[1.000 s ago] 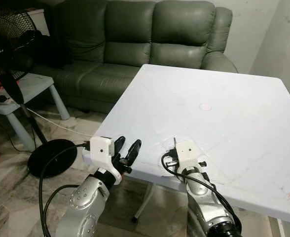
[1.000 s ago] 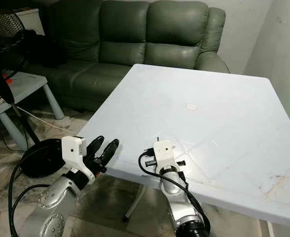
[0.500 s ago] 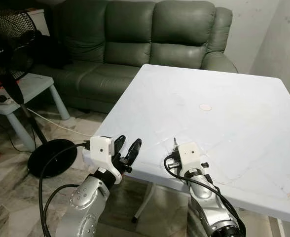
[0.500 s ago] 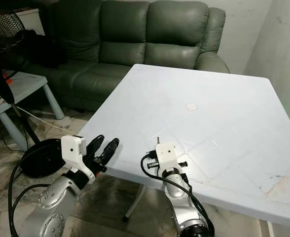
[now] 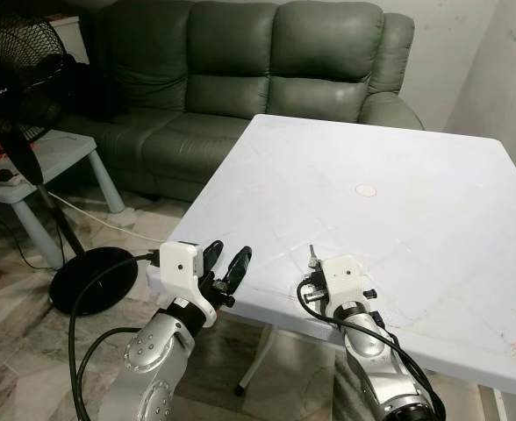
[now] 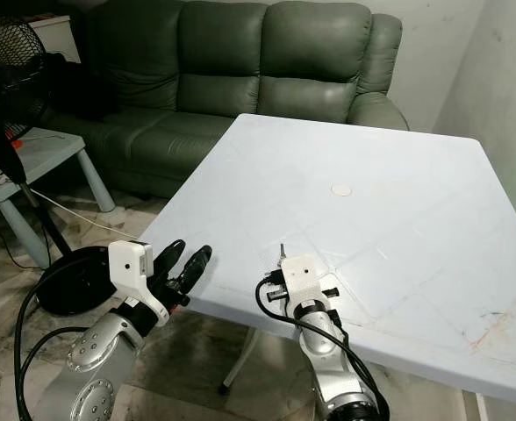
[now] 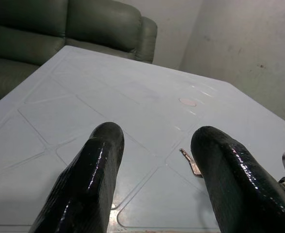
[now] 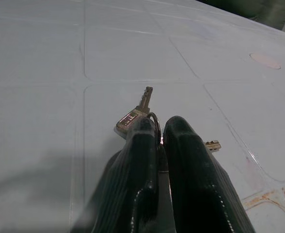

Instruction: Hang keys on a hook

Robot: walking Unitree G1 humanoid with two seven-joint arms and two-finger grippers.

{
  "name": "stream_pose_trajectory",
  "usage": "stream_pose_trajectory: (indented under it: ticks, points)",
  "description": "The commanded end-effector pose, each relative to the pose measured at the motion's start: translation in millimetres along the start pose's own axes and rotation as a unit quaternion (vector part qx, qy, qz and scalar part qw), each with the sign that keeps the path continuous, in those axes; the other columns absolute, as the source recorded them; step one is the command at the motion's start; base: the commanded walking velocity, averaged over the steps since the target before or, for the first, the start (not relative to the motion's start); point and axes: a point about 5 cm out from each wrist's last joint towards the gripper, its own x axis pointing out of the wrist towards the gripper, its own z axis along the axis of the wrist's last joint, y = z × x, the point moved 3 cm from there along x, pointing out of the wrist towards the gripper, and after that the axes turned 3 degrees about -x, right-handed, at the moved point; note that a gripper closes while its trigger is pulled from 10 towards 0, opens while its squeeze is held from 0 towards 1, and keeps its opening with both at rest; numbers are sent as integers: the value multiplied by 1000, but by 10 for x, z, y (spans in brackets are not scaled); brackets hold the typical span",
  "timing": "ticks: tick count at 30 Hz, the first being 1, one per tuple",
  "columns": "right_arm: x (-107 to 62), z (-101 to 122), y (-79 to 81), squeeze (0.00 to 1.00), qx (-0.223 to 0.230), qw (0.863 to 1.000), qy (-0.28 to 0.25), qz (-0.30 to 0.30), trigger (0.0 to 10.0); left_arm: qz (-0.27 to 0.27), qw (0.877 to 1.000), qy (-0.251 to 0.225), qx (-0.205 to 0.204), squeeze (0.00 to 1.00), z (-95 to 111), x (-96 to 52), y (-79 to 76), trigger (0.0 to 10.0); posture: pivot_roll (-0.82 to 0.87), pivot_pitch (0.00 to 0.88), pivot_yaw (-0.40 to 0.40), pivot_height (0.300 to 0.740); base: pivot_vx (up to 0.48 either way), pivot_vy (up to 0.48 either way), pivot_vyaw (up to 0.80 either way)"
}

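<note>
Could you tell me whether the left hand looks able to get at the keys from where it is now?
Probably yes. The left hand is open at the table edge, and bare tabletop lies between it and the keys. But the right hand is already shut on them.

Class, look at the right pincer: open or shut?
Shut. The right pincer has its black fingers pressed together on the key ring above the white table.

A white table point(image 5: 398, 202) stretches away ahead of the fingers, a small pale round disc point(image 5: 364, 189) lying on it well beyond them. Farther off stands a green leather sofa point(image 5: 258, 79). Off past the left fingers are a black fan point(image 5: 17, 70) and a small white side table point(image 5: 52, 158) on the marble floor point(image 5: 12, 351).
</note>
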Motion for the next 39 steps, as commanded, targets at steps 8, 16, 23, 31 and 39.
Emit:
stream_pose_trajectory:
  ticks: [8, 16, 23, 31, 39]
  points:
    - [-49, -98, -52, 0, 1, 1000, 12, 1, 4627, 0, 1000, -8, 3, 0, 52, 3, -6, 10000, 150, 0, 25, 740, 0, 0, 0]
    - [-67, -111, -37, 0, 3, 1000, 11, 2, 0, 0, 1000, -9, 3, 0, 56, 8, -2, 10000, 151, 0, 25, 740, 0, 0, 0]
    - [-76, -123, -24, 0, 6, 1000, 13, 6, 4588, 0, 1000, -9, 3, 0, 57, 8, -1, 10000, 151, 0, 26, 740, 0, 0, 0]
    - [-60, -145, -37, 686, 17, 1000, 24, 5, 10000, 0, 1000, -10, 2, 0, 61, 10, -3, 10000, 152, 0, 24, 740, 0, 0, 0]
    - [-45, -116, -12, 0, 12, 1000, 20, 7, 10000, 0, 1000, -11, 2, 0, 63, 8, -4, 10000, 153, 0, 24, 740, 0, 0, 0]
